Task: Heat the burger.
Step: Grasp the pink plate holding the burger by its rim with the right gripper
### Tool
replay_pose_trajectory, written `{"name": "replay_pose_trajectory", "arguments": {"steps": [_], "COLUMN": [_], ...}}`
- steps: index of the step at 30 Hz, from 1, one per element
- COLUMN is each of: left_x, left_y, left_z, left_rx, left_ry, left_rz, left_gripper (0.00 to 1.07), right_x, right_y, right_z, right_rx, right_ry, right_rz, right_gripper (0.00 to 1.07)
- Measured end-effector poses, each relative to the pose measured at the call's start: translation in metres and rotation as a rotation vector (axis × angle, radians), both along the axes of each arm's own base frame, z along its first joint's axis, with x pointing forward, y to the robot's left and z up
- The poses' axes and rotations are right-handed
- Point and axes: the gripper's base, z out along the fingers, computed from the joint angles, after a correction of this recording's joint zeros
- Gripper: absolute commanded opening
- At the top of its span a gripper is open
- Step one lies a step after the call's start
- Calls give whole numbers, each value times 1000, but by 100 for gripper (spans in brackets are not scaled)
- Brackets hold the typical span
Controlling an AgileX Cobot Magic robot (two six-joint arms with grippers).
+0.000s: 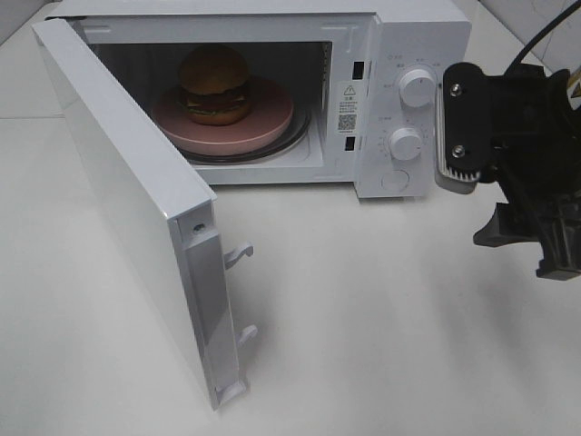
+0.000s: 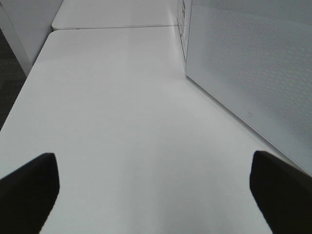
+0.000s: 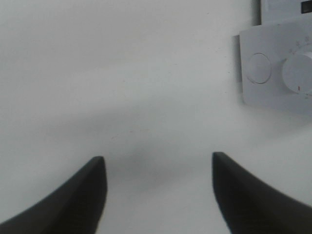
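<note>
The burger (image 1: 214,84), a golden bun over dark and green layers, sits on a pink plate (image 1: 263,127) inside the white microwave (image 1: 418,36). Its door (image 1: 127,200) stands wide open toward the front left. My right gripper (image 1: 463,136) hovers just right of the control panel, level with the two knobs (image 1: 417,86). In the right wrist view that gripper (image 3: 158,195) is open over bare table, with nothing between its fingers. My left gripper (image 2: 153,195) shows only in the left wrist view, wide open and empty, beside the door's outer face (image 2: 253,63).
The lower knob (image 1: 406,143) and a round button (image 1: 396,180) are on the panel; the button (image 3: 257,68) also shows in the right wrist view. Two latch hooks (image 1: 238,254) stick out of the door's edge. White tabletop (image 1: 381,318) spreads in front.
</note>
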Motion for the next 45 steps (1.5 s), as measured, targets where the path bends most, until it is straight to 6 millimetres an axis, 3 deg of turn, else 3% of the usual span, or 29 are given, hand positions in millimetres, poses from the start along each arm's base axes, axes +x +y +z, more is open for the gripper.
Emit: {"name": "replay_pose_trajectory", "arguments": {"steps": [3,5,13,17,20,25,37,45], "left_x": [0,0,0,0,0,0,0,0], "left_y": [0,0,0,0,0,0,0,0], "left_z": [0,0,0,0,0,0,0,0], "left_rx": [0,0,0,0,0,0,0,0], "left_ry": [0,0,0,0,0,0,0,0], "left_rz": [0,0,0,0,0,0,0,0], "left_gripper": [101,101,101,101,101,101,101,101], "right_x": [1,2,2,2,2,3,6,13], "right_y": [1,0,0,0,1,1,4,31], "right_z": [1,1,1,1,1,2,2,-18], "right_rx": [24,18,15,15,19,27,40,-108], "right_ry": [-13,-16,-17,-18,-24,-37,-64,-73], "right_rz": [-38,-36,-29,-29,-28,-28,-22,117], "right_gripper": [90,90,71,69,72,85,87,87]}}
